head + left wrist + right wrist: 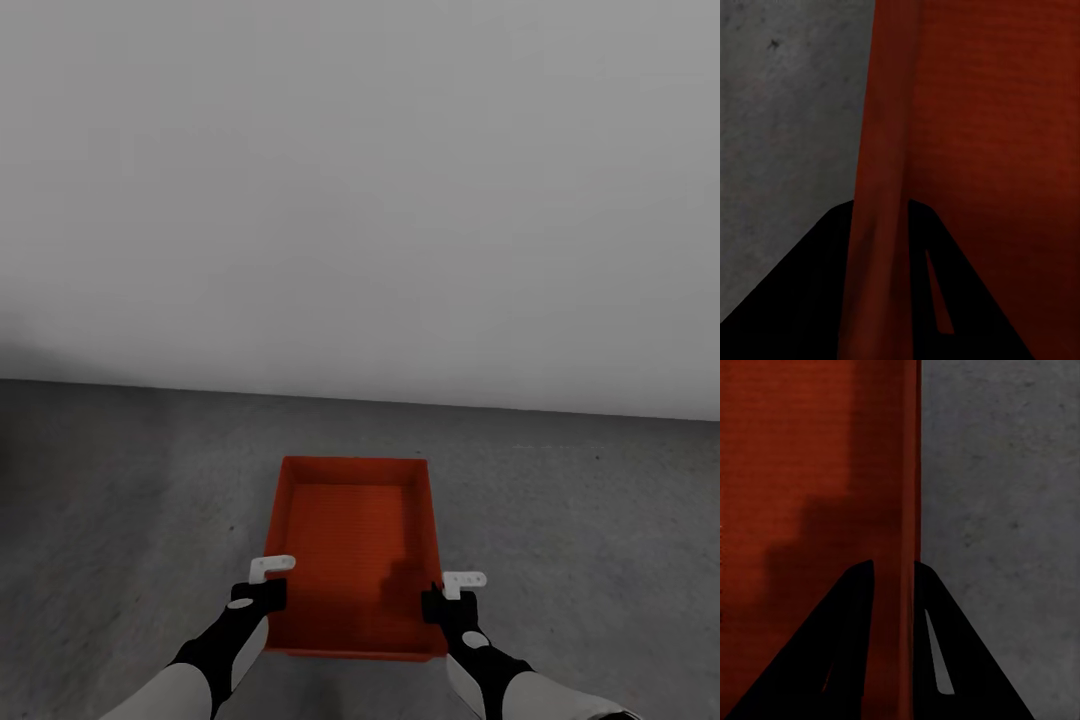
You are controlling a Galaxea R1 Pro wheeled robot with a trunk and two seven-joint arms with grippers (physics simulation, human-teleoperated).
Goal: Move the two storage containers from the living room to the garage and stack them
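One red-orange storage container [355,550] sat at the lower centre of the head view, over the grey concrete floor [560,500] near a white wall [360,200]. The left gripper [262,585] and right gripper [452,592] each pinched a long side wall between their fingers — a two-sided hold that probably kept the box level for carrying or setting down.

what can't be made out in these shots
- Whether the container rests on the floor or hangs above it: head view, its own base hides the underside.
- Its wall where the left gripper straddles it: dark and blurred in the left wrist view.
- The same at the right gripper, right wrist view.
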